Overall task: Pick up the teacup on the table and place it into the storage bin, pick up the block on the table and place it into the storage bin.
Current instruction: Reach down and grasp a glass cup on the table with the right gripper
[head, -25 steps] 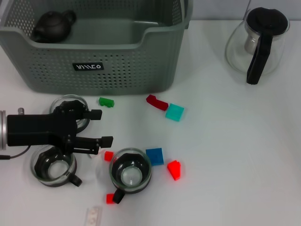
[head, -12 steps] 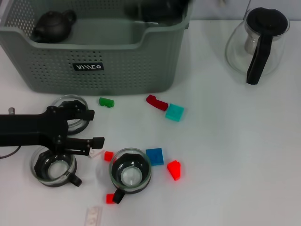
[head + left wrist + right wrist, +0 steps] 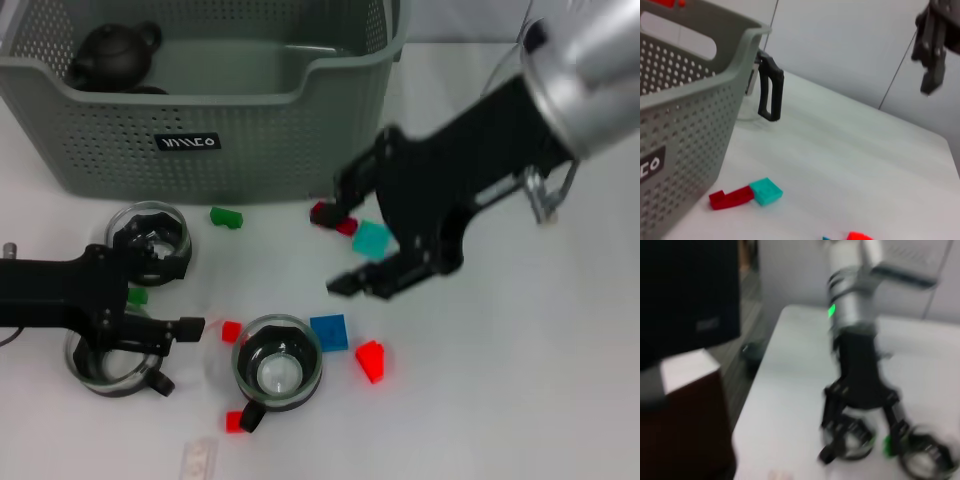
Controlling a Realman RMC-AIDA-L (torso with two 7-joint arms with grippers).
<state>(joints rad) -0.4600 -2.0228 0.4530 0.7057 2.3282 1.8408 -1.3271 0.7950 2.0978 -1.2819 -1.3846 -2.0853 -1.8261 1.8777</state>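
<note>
Three glass teacups with black bases stand at the front left: one [image 3: 150, 240] near the bin, one [image 3: 110, 360] at the left edge, one [image 3: 278, 365] in the middle. My left gripper [image 3: 185, 295] is open and empty, low between the two left cups. My right gripper [image 3: 350, 240] is open and empty, hanging above a red block [image 3: 333, 216] and a teal block [image 3: 372, 238]. The grey-green storage bin [image 3: 250, 150] stands at the back left with a dark teapot [image 3: 110, 55] in it. The left wrist view shows the bin wall [image 3: 680, 125] and the teal block [image 3: 766, 191].
More blocks lie about: green [image 3: 226, 216], blue [image 3: 328, 332], red [image 3: 370, 360], and small red ones [image 3: 231, 331] [image 3: 234, 421]. A glass pitcher with a black handle [image 3: 771, 87] stands at the back right, mostly hidden behind my right arm in the head view.
My right arm has swung in from the upper right and now hangs over the red and teal blocks. My left gripper has drawn back to the left, still open.
</note>
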